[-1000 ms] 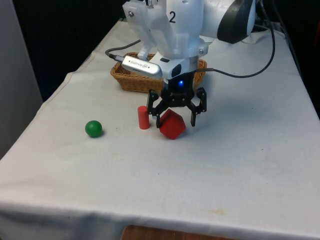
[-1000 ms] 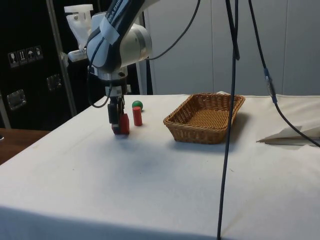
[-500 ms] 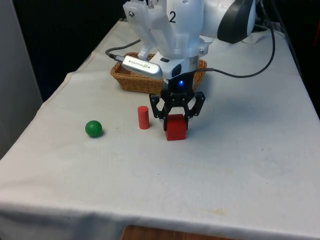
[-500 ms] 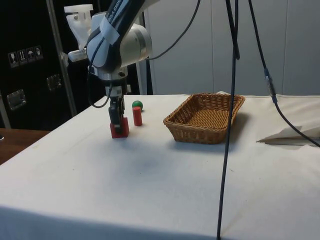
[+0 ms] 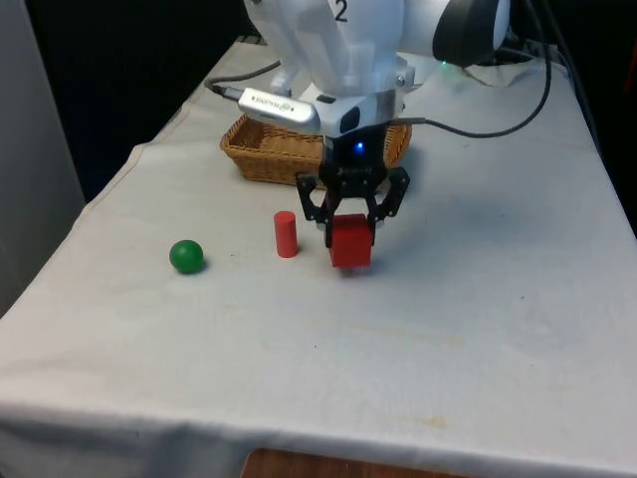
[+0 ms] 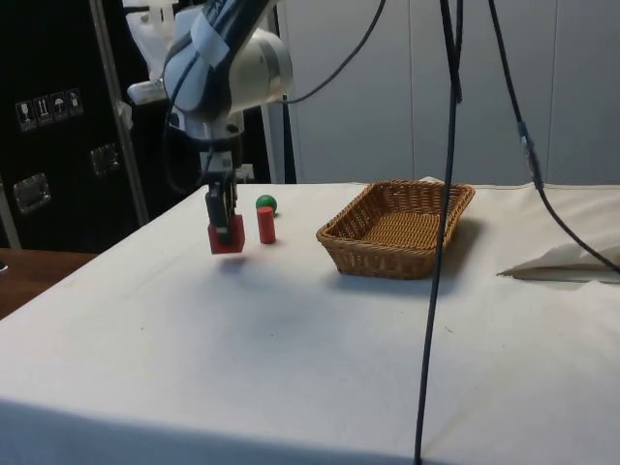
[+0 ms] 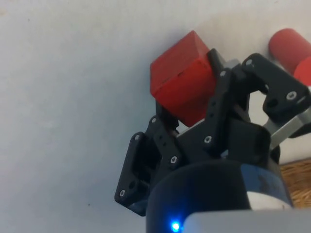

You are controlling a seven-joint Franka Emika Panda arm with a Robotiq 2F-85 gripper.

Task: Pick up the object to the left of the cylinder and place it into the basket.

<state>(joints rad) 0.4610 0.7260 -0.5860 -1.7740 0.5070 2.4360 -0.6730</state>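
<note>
Red cube [image 5: 349, 242], red cylinder [image 5: 286, 234], green ball [image 5: 185, 256], tan basket [image 5: 261, 159]

One red cube-shaped block [image 5: 349, 242]. One short red upright cylinder [image 5: 286, 234]. One small green ball [image 5: 186, 256]. One shallow woven wicker basket [image 5: 264, 151]. That makes three small coloured pieces, two of them red and one green, plus a single container. One counter [image 5: 418, 339] under a white cloth carries them. One black two-finger pincer [image 5: 350, 227].
</note>
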